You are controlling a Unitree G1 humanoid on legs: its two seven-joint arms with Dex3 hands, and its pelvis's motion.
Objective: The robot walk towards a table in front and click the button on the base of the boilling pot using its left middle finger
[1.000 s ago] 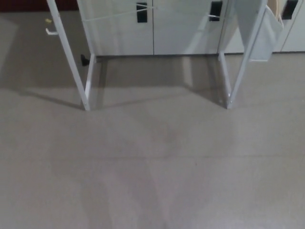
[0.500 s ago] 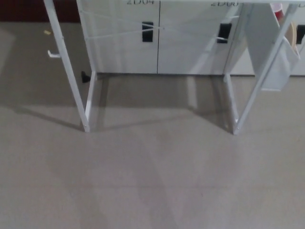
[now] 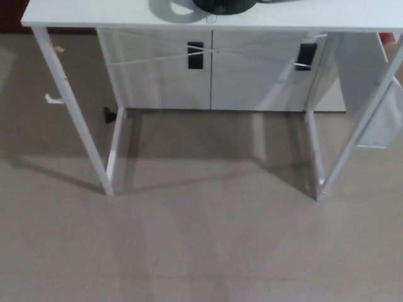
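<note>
Bare floor (image 3: 201, 251) fills lower frame; no robot hands in view, so can't tell their state. Mid frame: white table (image 3: 94, 16), legs at left & right. Top centre edge: dark pot base (image 3: 223, 5), cropped, button not visible. Behind: cabinets (image 3: 164, 75) w/ black handles. Step: approach. Keep walking straight, centre on base, stop before the table edge. No legible writing.
</note>
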